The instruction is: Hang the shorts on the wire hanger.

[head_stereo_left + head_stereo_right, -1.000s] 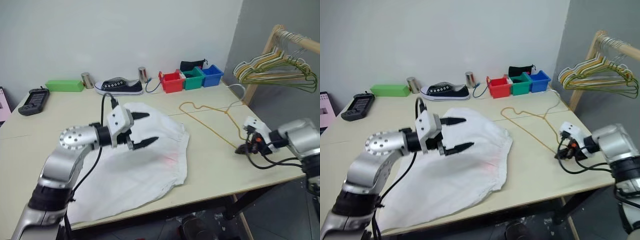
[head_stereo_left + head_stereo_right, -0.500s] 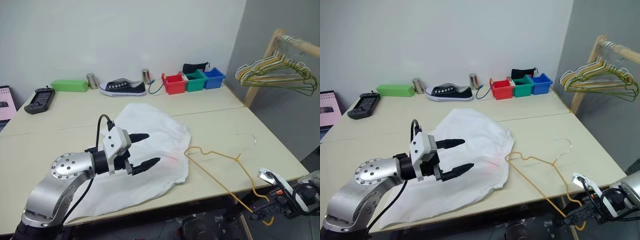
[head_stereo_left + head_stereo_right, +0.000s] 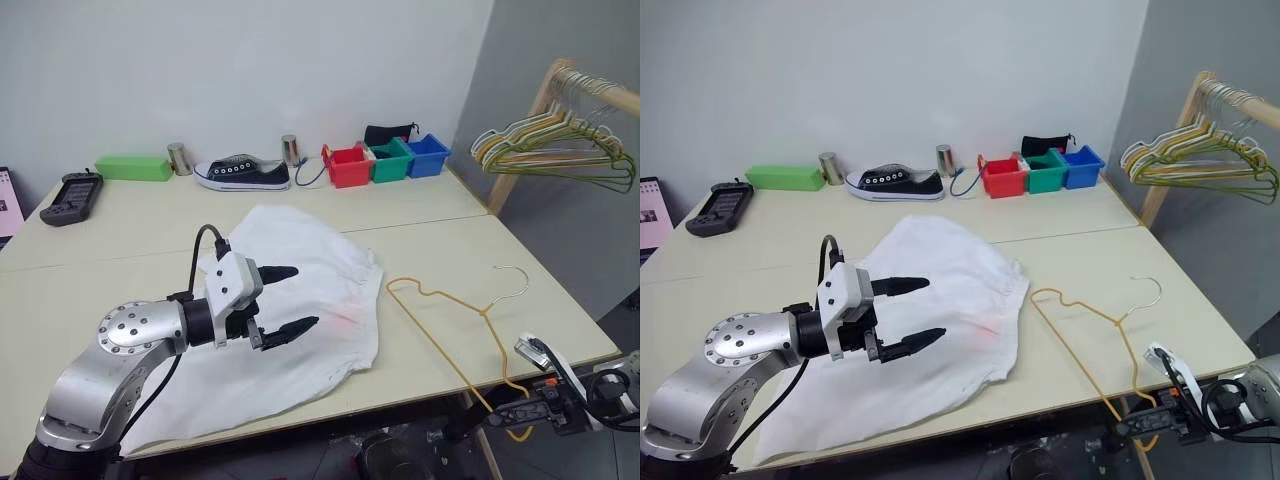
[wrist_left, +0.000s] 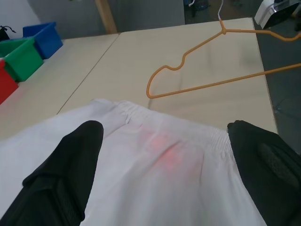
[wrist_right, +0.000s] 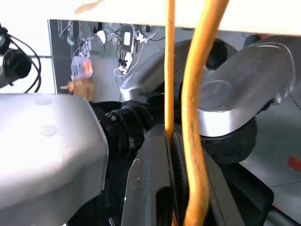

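The fingers of the right gripper [image 3: 1137,428] are clamping the wire hanger [image 3: 452,322] below the table [image 3: 440,240] edge, where its low corner is partly hiding. The left gripper [image 3: 283,301] is hovering spread wide over the shorts [image 3: 300,290], lying flat. Contents of the red, green and blue bins [image 3: 385,160] are hard to see.

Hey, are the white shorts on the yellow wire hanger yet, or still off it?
Off it. The shorts lie spread on the table, and the wire hanger lies apart beside them, one end in the shut right gripper.
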